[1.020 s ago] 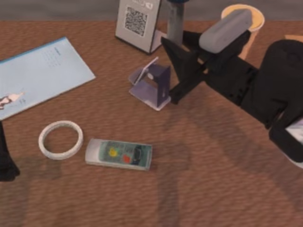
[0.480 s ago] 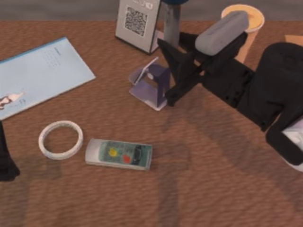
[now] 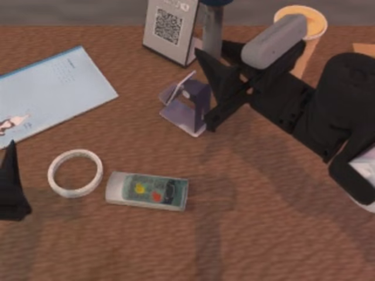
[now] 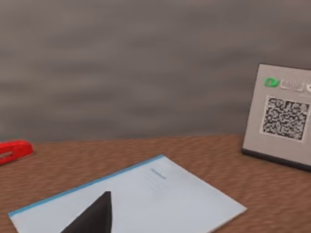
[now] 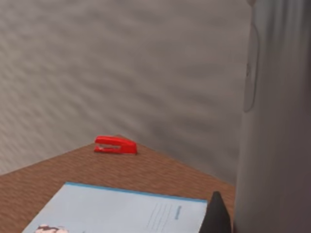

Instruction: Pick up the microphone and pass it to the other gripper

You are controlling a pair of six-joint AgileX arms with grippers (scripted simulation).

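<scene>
wood table | right hand clamped on microphone — unmoved | left hand — advanced, grip unclear

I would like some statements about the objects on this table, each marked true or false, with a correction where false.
1. The white ring lies beside the remote control. True.
2. The microphone lies flat near the remote control. False: it is raised at the table's far edge, by the right gripper.
3. The QR code sign stands upright. True.
4. The red stapler sits on the blue booklet. False: it lies apart, on bare table.
</scene>
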